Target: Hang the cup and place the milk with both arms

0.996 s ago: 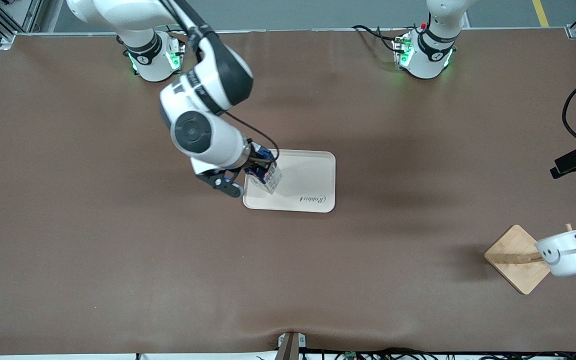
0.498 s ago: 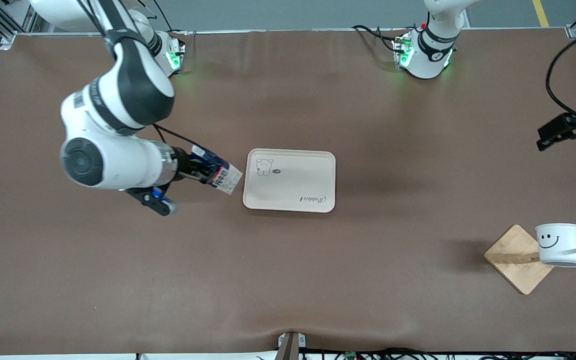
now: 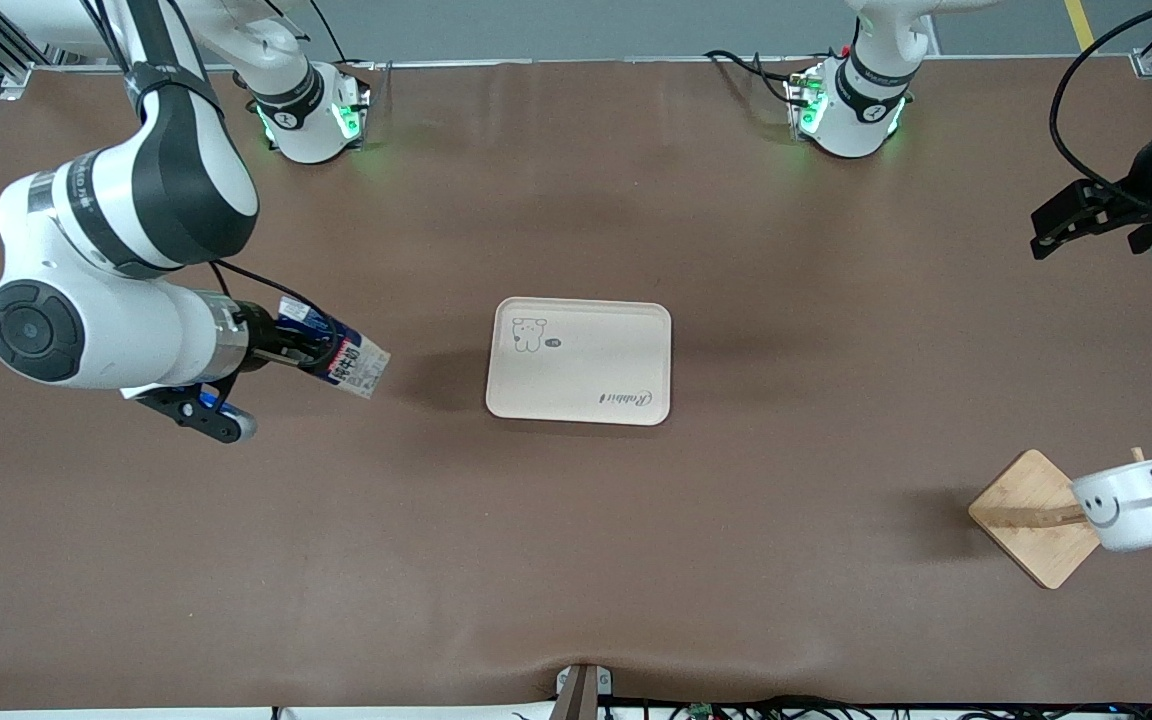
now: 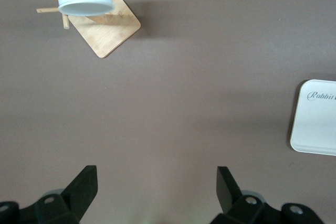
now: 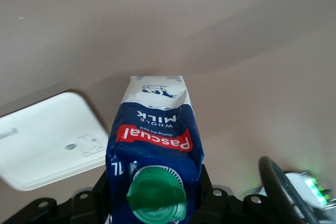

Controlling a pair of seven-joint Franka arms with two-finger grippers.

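Milk (image 3: 336, 352) clamped in right gripper (image 3: 281, 345) jaws.

Milk (image 3: 341, 355) in right gripper (image 3: 308, 347), now off tray (image 3: 636, 345), toward right arm's end.

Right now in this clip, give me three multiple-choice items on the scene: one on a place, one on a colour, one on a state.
1. Where is the cup?
A. On the tray
B. Hung on the wooden rack
C. In the left gripper

2. What colour is the cap of the milk?
A. Green
B. Yellow
C. White

3. What state is the right gripper in?
A. Open over the tray
B. Shut on nothing
C. Shut on the milk

Answers:
1 B: the cup's black handle loops over a rack peg, toward the left arm's end of the table.
2 A: the right wrist view shows a round green cap on the dark blue top.
3 C: the tilted carton sits between its fingers, over the bare table beside the tray; the left gripper is open and holds nothing.
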